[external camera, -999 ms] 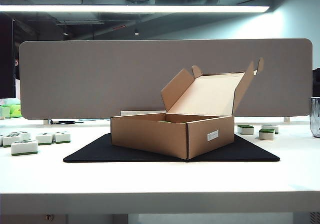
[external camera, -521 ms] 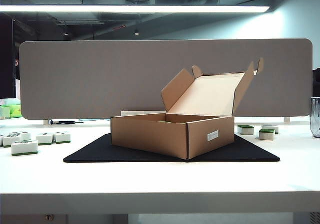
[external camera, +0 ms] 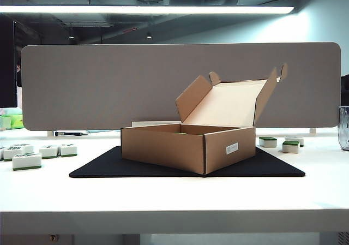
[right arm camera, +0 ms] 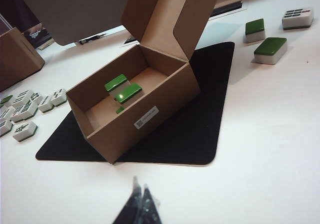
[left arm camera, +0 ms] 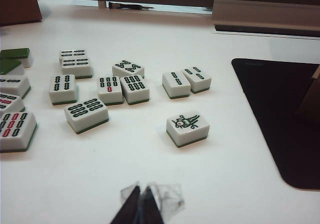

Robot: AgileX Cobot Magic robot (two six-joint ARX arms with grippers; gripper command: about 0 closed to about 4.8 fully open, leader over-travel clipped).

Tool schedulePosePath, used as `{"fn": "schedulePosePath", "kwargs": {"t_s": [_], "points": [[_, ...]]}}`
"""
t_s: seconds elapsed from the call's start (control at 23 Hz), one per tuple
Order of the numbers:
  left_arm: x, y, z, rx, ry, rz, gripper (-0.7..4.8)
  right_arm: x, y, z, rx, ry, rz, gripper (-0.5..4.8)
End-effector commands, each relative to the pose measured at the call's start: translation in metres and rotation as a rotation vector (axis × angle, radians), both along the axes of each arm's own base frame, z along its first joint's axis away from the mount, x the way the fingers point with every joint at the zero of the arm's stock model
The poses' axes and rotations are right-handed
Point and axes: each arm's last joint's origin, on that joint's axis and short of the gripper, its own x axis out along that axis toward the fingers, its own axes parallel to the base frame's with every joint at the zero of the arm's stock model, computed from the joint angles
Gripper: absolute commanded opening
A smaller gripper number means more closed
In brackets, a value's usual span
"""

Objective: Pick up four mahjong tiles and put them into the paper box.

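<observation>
The open paper box stands on a black mat mid-table, lid raised. In the right wrist view the paper box holds green-backed mahjong tiles lying on its floor. Several loose mahjong tiles lie face up on the white table left of the mat, seen also as the mahjong tiles in the exterior view. More tiles lie right of the mat. My left gripper is shut and empty, above bare table short of the tiles. My right gripper is shut and empty, short of the box. Neither arm shows in the exterior view.
A grey partition panel closes off the back of the table. A glass stands at the far right edge. A dark pen-like tool lies by the panel. Another brown box sits beyond the tiles on the left.
</observation>
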Motion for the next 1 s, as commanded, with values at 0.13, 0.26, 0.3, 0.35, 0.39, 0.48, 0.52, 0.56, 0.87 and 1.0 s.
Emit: {"fn": "schedulePosePath", "kwargs": {"t_s": [0.13,0.26,0.3,0.35,0.39,0.48,0.52,0.56,0.87,1.0], "points": [[-0.0002,-0.0006,-0.0013,0.038,0.014,-0.020,-0.06,-0.0006,0.0000,0.0031,-0.001,-0.029,-0.001,-0.01],[-0.0002,-0.0006,-0.0013,0.040,0.014,-0.019,-0.06,-0.0006,0.0000,0.0031,-0.001,-0.029,-0.001,-0.01],[-0.0002,-0.0006,-0.0012,0.030,0.012,-0.018,-0.06,-0.0006,0.0000,0.0031,-0.001,-0.029,-0.001,-0.01],[-0.0002,-0.0005,-0.0010,0.025,0.011,-0.016,-0.06,-0.0006,0.0000,0.0031,-0.001,-0.029,-0.001,-0.01],[-0.0002,-0.0005,-0.0010,0.025,0.011,-0.016,-0.06,-0.0006,0.0000,0.0031,-0.001,-0.029,-0.001,-0.01],[-0.0002,-0.0005,-0.0010,0.025,0.011,-0.014,-0.06,-0.0006,0.0000,0.0030,-0.001,-0.029,-0.001,-0.01],[-0.0002,-0.0004,-0.0010,0.026,0.011,-0.013,-0.06,-0.0006,0.0000,0.0030,-0.001,-0.029,-0.001,-0.01],[-0.0002,-0.0004,-0.0010,0.026,0.011,-0.013,-0.06,-0.0006,0.0000,0.0032,-0.001,-0.029,-0.001,-0.01],[-0.0002,-0.0005,-0.0010,0.026,0.011,-0.013,-0.06,-0.0006,0.0000,0.0032,-0.001,-0.029,-0.001,-0.01],[-0.0002,-0.0005,-0.0010,0.026,0.011,-0.013,-0.06,-0.0006,0.0000,0.0030,-0.002,-0.029,-0.001,-0.01]]}}
